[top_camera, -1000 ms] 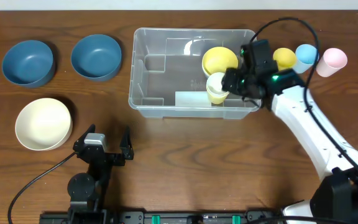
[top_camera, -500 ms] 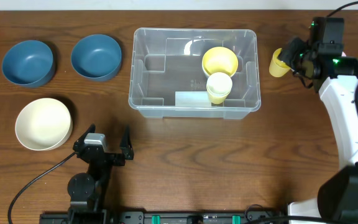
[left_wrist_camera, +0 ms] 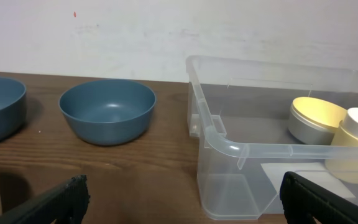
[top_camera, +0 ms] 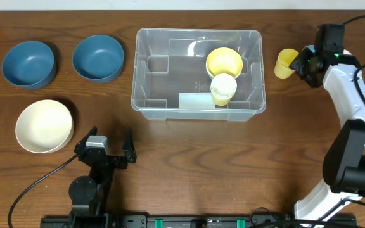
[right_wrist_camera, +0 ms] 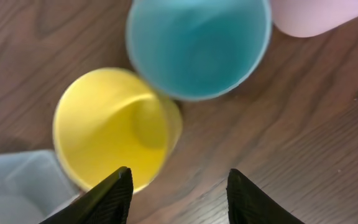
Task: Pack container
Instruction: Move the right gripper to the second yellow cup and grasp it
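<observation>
The clear plastic container (top_camera: 198, 31) stands at the table's centre back. It holds a yellow cup (top_camera: 224, 61) and a cream cup (top_camera: 223, 88) at its right end; both also show in the left wrist view, inside the container (left_wrist_camera: 229, 147). My right gripper (top_camera: 305, 65) is open and empty, right of the container, next to a loose yellow cup (top_camera: 285, 63). In the right wrist view the open fingers (right_wrist_camera: 179, 194) hover over the wood, the left one at the yellow cup's (right_wrist_camera: 110, 124) rim. My left gripper (top_camera: 109, 151) is open and empty at the front left.
A blue cup (right_wrist_camera: 197, 43) and a pink cup (right_wrist_camera: 316, 12) stand just beyond the yellow one. Two blue bowls (top_camera: 29, 63) (top_camera: 98, 57) and a cream bowl (top_camera: 44, 125) sit at the left. The container's corner (right_wrist_camera: 17, 180) shows at the right wrist view's lower left.
My right gripper has left the cream cup in the container and swung out to the right, ending open beside the loose yellow cup. The left arm has not moved.
</observation>
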